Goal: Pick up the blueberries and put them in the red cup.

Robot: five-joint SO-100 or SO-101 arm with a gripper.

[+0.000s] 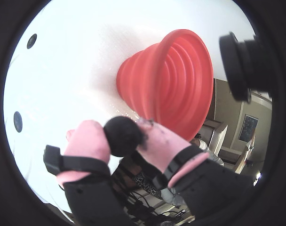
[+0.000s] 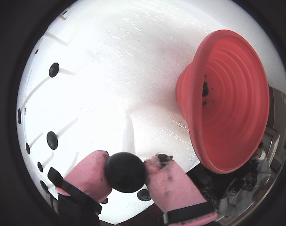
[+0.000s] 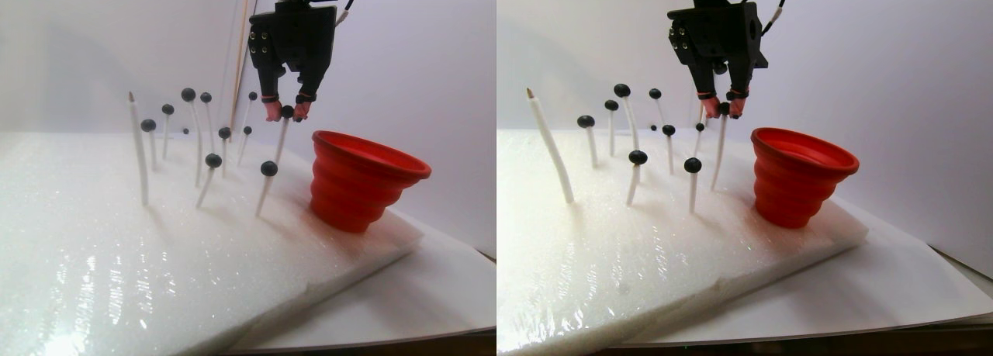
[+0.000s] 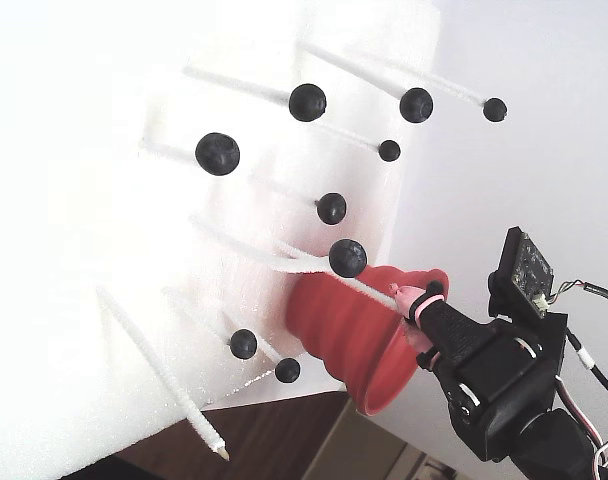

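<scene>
My pink-tipped black gripper (image 1: 123,136) is shut on one of the blueberries (image 1: 122,134), a matte black ball pinched between both pads (image 2: 124,172). In the stereo pair view the gripper (image 3: 286,111) holds it at the top of a thin white stick, up and left of the red cup (image 3: 361,181). The ribbed red cup (image 2: 227,103) stands on the foam, its mouth toward both wrist views, with a dark ball (image 2: 205,88) inside. Several more blueberries (image 4: 217,153) sit on sticks further along the foam (image 3: 269,168).
A white foam slab (image 3: 116,255) carries the sticks and the cup. One bare stick (image 3: 138,150) stands at the far left in the stereo pair view. The slab's edge drops onto white paper (image 3: 434,294) on the right. A black camera body (image 1: 242,61) juts in beside the cup.
</scene>
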